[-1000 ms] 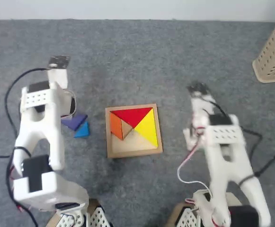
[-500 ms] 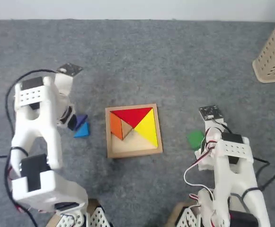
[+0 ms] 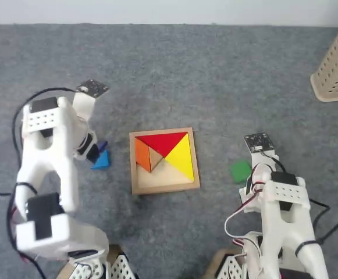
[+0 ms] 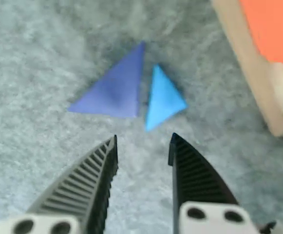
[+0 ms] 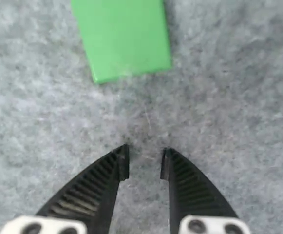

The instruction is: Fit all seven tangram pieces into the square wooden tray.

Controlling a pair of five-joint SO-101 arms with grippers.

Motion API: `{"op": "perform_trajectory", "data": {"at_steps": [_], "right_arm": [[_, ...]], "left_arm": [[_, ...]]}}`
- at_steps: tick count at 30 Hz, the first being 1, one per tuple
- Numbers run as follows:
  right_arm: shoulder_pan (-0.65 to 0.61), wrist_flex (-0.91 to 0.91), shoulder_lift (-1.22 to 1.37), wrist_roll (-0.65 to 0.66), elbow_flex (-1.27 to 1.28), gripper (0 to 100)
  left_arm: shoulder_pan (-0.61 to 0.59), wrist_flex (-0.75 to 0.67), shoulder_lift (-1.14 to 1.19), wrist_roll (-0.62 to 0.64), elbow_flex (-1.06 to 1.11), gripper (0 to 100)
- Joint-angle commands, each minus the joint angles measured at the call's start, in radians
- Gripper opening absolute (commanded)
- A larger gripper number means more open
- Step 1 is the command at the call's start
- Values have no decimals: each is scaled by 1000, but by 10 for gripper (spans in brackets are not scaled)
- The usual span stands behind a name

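My empty, part-open left end effector hangs by the light blue triangle at the square wooden tray's nine o'clock, my right end effector likewise by the flat green piece.

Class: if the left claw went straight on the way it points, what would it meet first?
Probably the light blue triangle, whose nearest corner lies just ahead of the left claw; the purple triangle sits right beside it. Depth is uncertain.

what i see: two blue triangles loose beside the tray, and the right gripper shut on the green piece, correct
No: the right gripper is open and empty, the green piece lying loose ahead of it, per the right wrist view. Rest holds.
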Motion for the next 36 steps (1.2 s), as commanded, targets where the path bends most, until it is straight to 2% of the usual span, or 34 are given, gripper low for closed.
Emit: {"op": "perform_trajectory", "data": {"at_steps": [1,4,11,15,19,21,24,27,34,36], "right_arm": [[-16,-27,-13,9,3,130],[-16,-25,-13,12,3,130],[-16,-25,-13,11,6,131],[-16,-31,-13,14,6,130],[-16,-56,-18,14,-8,130],[-8,-59,-38,17,-37,130],[-18,-24,-71,55,-109,130],[-81,90,-76,60,-232,134],[-282,283,101,57,-555,164],[-303,331,200,-14,-637,201]], "left_arm": [[-2,-80,-118,17,85,164],[0,-140,-137,69,134,166],[69,-146,-72,157,99,166],[114,-203,-57,348,54,164],[114,-348,-49,621,42,164],[118,-428,-49,706,82,164],[109,-545,-49,723,142,164],[48,-609,-49,698,176,166],[-8,-632,-49,695,199,166],[-8,-632,-49,695,199,166]]}}
